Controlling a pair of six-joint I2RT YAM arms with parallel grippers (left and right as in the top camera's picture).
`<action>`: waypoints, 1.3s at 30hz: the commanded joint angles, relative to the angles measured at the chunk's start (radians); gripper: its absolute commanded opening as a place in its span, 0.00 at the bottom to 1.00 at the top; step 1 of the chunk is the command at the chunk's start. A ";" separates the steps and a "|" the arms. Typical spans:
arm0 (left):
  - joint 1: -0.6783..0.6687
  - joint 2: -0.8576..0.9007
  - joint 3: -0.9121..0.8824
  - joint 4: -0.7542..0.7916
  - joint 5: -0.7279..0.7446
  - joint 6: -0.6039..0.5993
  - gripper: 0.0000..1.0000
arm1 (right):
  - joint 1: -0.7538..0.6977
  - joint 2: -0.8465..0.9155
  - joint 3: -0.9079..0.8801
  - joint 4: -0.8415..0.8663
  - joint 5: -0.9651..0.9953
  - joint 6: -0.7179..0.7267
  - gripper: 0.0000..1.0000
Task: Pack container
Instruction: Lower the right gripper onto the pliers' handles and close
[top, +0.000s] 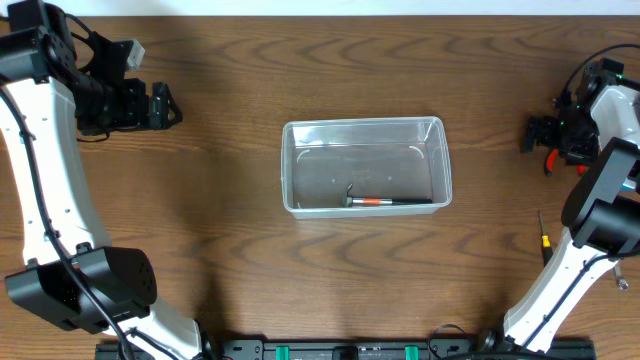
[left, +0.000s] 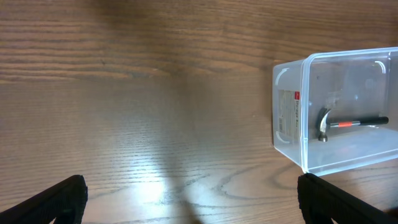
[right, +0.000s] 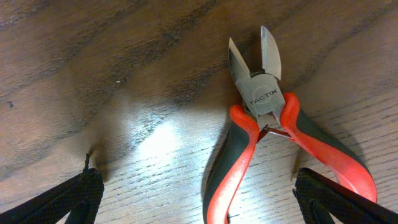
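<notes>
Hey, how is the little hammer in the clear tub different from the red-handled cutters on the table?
The hammer lies inside the container; the cutters lie on the bare table. The hammer has one straight handle, mostly black with a red band; the cutters have two curved red-and-black handles, spread apart. Both are unheld hand tools lying flat.

TACTIX on cutters (right: 265, 98) pivot; container (left: 348, 163) label (left: 288, 115) too sm. to read.

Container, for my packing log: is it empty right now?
No, a small hammer lies on the floor of the container.
</notes>
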 joint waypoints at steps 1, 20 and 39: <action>0.003 -0.003 -0.004 -0.005 -0.008 0.010 0.98 | -0.002 0.010 -0.007 -0.002 -0.004 0.005 0.98; 0.003 -0.003 -0.004 -0.006 -0.008 0.010 0.98 | 0.000 0.010 -0.007 -0.012 -0.003 0.005 0.49; 0.003 -0.003 -0.004 -0.005 -0.009 0.010 0.98 | 0.000 0.010 -0.007 -0.040 -0.003 0.017 0.12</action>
